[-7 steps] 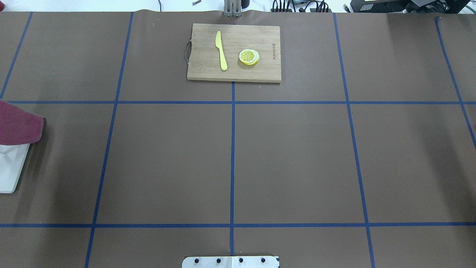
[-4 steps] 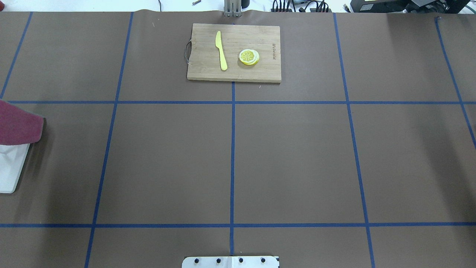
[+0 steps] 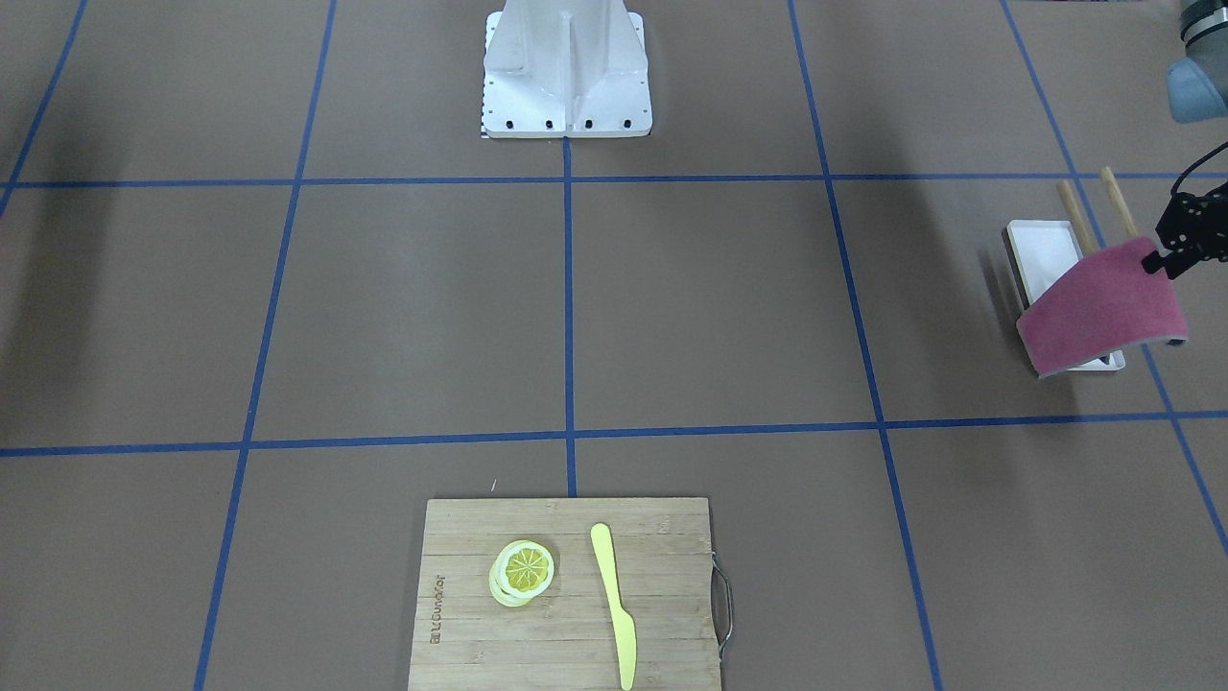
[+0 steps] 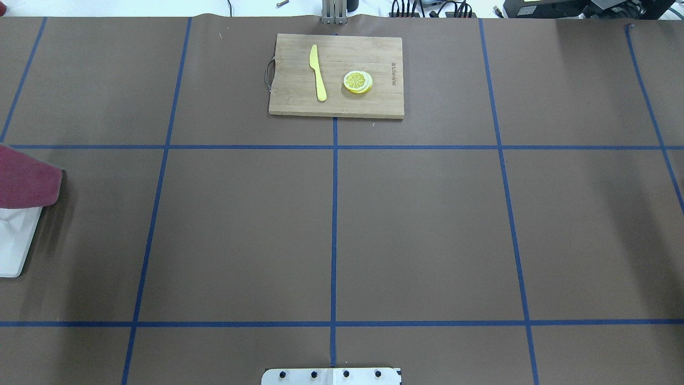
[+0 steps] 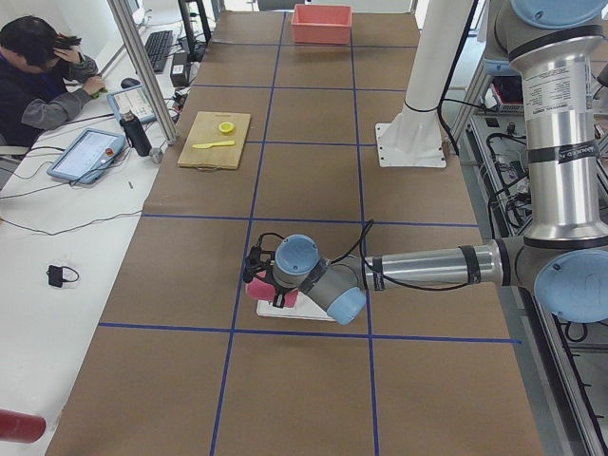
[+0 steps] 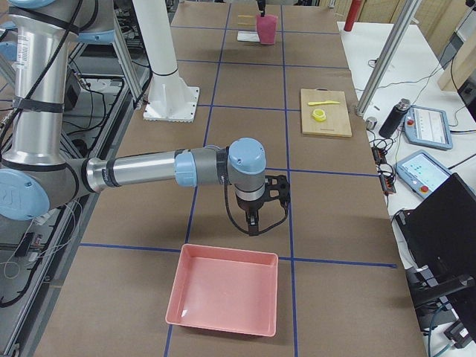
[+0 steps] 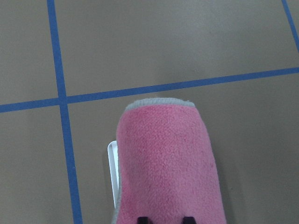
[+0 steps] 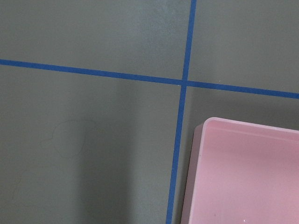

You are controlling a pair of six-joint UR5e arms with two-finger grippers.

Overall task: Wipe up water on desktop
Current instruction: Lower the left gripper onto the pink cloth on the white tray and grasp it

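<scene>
The desktop is brown with blue tape lines. Water cannot be made out in any view; only a faint outline marks the surface under the right wrist camera. My left gripper is closing on the top edge of a pink cloth, which hangs over a white tray. The cloth fills the lower left wrist view, with the gripper at the bottom edge. Overhead, the cloth shows at the far left. My right gripper hovers beside a pink tray; I cannot tell its state.
A bamboo cutting board at the far middle carries a yellow knife and lemon slices. Two wooden sticks lie by the white tray. The pink tray's rim is close to the right wrist. A person sits beyond the table.
The cloth's edge has crept a few pixels toward the overhead view's left edge. My left gripper has also moved and partly closed.
</scene>
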